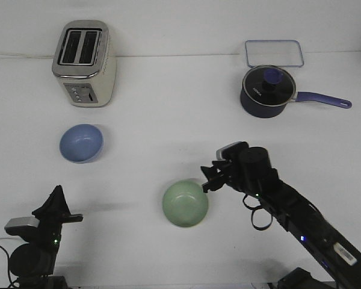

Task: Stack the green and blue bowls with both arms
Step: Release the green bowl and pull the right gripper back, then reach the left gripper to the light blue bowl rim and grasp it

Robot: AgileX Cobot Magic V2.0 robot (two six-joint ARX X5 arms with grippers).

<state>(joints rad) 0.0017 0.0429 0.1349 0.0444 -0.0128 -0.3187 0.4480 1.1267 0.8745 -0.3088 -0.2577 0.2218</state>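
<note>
A pale mint green bowl [185, 204] sits upright on the white table [168, 132], front centre. A light periwinkle blue bowl [81, 142] sits upright at the left, in front of the toaster. My right gripper [209, 179] hovers at the green bowl's upper right rim; its fingers are part open, but I cannot tell whether they touch the rim. My left gripper [56, 201] is at the front left, well in front of the blue bowl, fingers pointing up; it is shut on nothing.
A cream and chrome toaster [84, 63] stands at the back left. A dark navy pot [268, 91] with a lid and a long handle stands at the back right, with a clear lidded tray [274, 53] behind it.
</note>
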